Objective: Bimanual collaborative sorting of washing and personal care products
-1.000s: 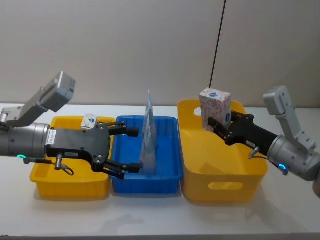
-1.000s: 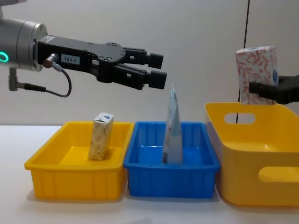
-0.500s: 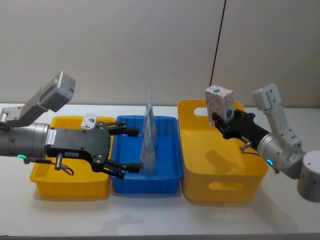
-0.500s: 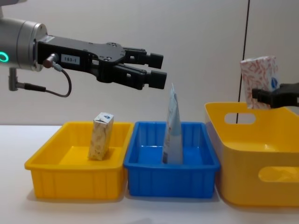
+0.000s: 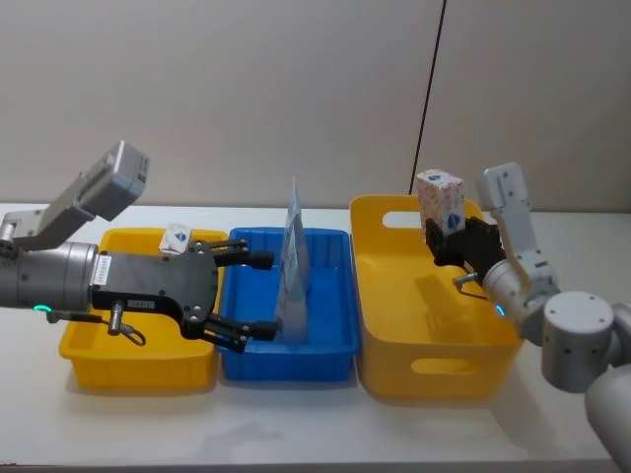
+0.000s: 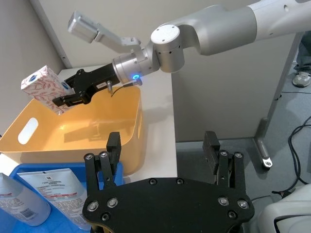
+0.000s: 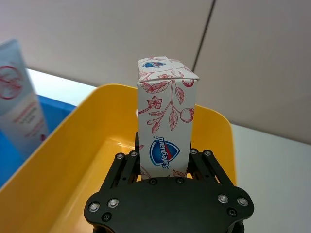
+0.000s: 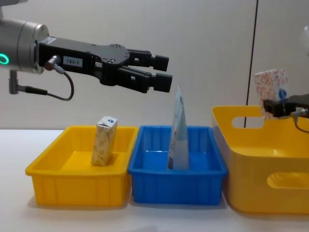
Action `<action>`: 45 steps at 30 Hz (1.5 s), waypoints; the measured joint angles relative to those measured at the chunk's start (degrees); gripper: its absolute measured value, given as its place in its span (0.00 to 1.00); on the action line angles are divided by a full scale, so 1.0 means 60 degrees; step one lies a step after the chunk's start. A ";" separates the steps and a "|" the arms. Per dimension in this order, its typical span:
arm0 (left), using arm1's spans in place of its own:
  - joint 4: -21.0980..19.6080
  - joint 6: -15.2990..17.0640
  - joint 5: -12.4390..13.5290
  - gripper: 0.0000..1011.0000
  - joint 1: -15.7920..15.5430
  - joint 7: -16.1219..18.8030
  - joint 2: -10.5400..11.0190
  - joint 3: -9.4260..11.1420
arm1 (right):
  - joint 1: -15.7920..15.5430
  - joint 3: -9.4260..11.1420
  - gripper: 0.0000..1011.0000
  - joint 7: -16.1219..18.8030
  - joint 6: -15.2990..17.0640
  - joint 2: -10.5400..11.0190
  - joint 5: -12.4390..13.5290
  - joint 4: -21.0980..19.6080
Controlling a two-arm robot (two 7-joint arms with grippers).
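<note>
Head view: spreading the left gripper (image 5: 264,296) wide beside the upright pouch (image 5: 294,258) in the blue bin (image 5: 286,363). Left wrist view: clamping the floral carton (image 6: 41,83) above the yellow basket (image 6: 130,127) with the right gripper (image 6: 62,98). Right wrist view: gripping its base, upright. Chest view: hovering above another carton (image 8: 105,141) in the small yellow bin (image 8: 77,189).

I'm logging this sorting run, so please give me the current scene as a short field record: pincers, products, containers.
left pincer: open, empty, raised beside the pouch's tip
right pincer: shut on held carton, over the far end of the large yellow bin
second carton: upright in the small yellow tray
pouch: upright in the blue tray
</note>
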 joint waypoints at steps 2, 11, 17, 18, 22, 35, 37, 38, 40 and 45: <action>-0.0001 0.0000 0.0000 0.99 0.0000 0.0000 -0.0001 0.0000 | 0.0137 0.0009 0.36 -0.0349 0.0087 -0.0199 -0.0112 0.0265; 0.0000 0.0000 0.0000 0.99 -0.0001 0.0000 0.0000 0.0000 | 0.0797 0.0084 0.36 -0.1818 0.0279 -0.1028 -0.0496 0.1560; 0.0000 0.0000 0.0000 0.99 -0.0001 0.0000 0.0000 0.0000 | 0.1170 0.0155 0.40 -0.2443 0.0354 -0.1463 -0.0639 0.2238; 0.0000 0.0000 0.0001 0.99 0.0000 0.0000 0.0000 0.0000 | 0.1193 0.0161 0.42 -0.2500 0.0368 -0.1491 -0.0651 0.2304; 0.0000 0.0000 0.0000 0.99 0.0000 0.0000 0.0000 0.0000 | 0.1349 0.0224 0.56 -0.2749 0.0477 -0.1695 -0.0705 0.2518; 0.0000 0.0000 0.0000 0.99 0.0000 0.0000 0.0000 0.0000 | 0.1305 0.0410 0.94 -0.2909 0.0934 -0.1888 -0.0703 0.2142; 0.0000 0.0000 0.0000 0.99 0.0000 0.0000 0.0000 0.0000 | 0.1236 0.0436 0.99 -0.2835 0.1042 -0.1878 -0.0684 0.1975; 0.0000 0.0000 0.0000 0.99 0.0000 0.0000 0.0000 0.0000 | 0.1198 0.0448 0.99 -0.2799 0.1078 -0.1865 -0.0671 0.1876; -0.0001 0.0000 0.0000 0.99 0.0000 0.0000 -0.0001 0.0000 | 0.1102 0.0471 0.99 -0.2660 0.1217 -0.1813 -0.0624 0.1630; -0.0001 0.0000 0.0000 0.99 0.0000 0.0000 0.0000 0.0000 | 0.0822 0.0509 0.99 -0.2308 0.1466 -0.1646 -0.0511 0.0993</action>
